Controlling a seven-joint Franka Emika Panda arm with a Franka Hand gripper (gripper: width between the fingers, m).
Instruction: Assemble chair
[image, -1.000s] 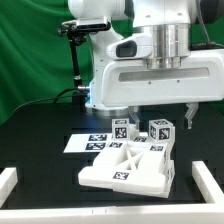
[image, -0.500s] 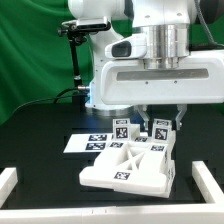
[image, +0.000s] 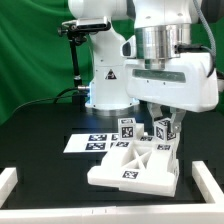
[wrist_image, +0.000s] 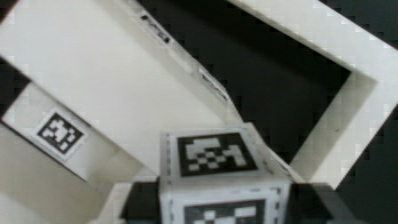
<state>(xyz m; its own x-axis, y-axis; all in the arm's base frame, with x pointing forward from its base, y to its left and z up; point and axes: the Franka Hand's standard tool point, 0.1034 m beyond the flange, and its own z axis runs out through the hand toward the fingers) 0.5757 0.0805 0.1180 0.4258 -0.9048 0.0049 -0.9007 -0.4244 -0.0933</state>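
Observation:
The chair (image: 130, 168) is a white blocky structure with tagged faces, lying on the black table in the exterior view. Two tagged white posts stand at its back: one (image: 127, 130) free, the other (image: 162, 131) between my fingers. My gripper (image: 163, 124) comes down from above and is shut on that post. In the wrist view the gripper (wrist_image: 222, 205) holds the tagged post (wrist_image: 217, 160) between dark fingers (wrist_image: 150, 203), with the chair's white slabs (wrist_image: 107, 90) beyond it.
The marker board (image: 88, 143) lies flat behind the chair toward the exterior view's left. A white raised border (image: 8, 182) runs along the table's front and sides. The arm's base (image: 105, 85) and a black stand (image: 75, 60) are behind.
My fingers went from wide open to shut on the tagged post. The hand has then turned, and the chair has shifted slightly toward the exterior view's right.

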